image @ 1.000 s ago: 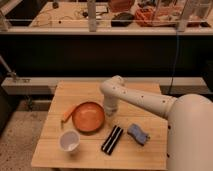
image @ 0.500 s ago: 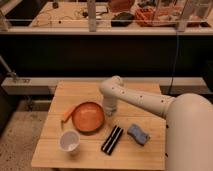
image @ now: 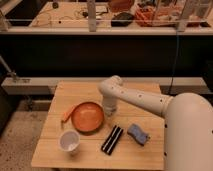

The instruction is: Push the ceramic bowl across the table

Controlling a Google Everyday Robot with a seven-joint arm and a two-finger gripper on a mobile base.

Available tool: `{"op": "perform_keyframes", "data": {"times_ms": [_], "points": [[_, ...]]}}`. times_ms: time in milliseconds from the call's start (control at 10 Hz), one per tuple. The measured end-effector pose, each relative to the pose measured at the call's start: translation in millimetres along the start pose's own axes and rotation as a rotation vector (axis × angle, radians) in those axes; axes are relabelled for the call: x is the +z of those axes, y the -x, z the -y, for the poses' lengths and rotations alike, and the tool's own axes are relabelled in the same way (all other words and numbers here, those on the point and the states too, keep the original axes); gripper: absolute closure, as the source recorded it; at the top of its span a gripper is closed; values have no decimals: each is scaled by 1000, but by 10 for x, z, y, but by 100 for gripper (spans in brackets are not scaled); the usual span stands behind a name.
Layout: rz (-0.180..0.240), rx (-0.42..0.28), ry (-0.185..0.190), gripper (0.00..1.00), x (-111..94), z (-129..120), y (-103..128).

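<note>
An orange ceramic bowl [image: 87, 116] sits on the wooden table [image: 135, 92], left of centre. My white arm reaches in from the right and bends down to the table. My gripper [image: 108, 111] is at the bowl's right rim, low over the table, touching or nearly touching it. Its fingers are hidden behind the wrist.
A carrot [image: 66, 114] lies against the bowl's left side. A white cup [image: 69, 142] stands near the front left. A black rectangular object [image: 112, 139] and a blue sponge [image: 138, 134] lie front right. A dark counter stands behind the table.
The arm and gripper have stayed at the bowl's right rim. The bowl has barely moved.
</note>
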Motion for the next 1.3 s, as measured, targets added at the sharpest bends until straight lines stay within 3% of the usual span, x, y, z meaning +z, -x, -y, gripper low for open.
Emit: {"op": "perform_keyframes", "data": {"times_ms": [1300], "points": [[-29, -53, 25, 98, -44, -57, 5]]}}
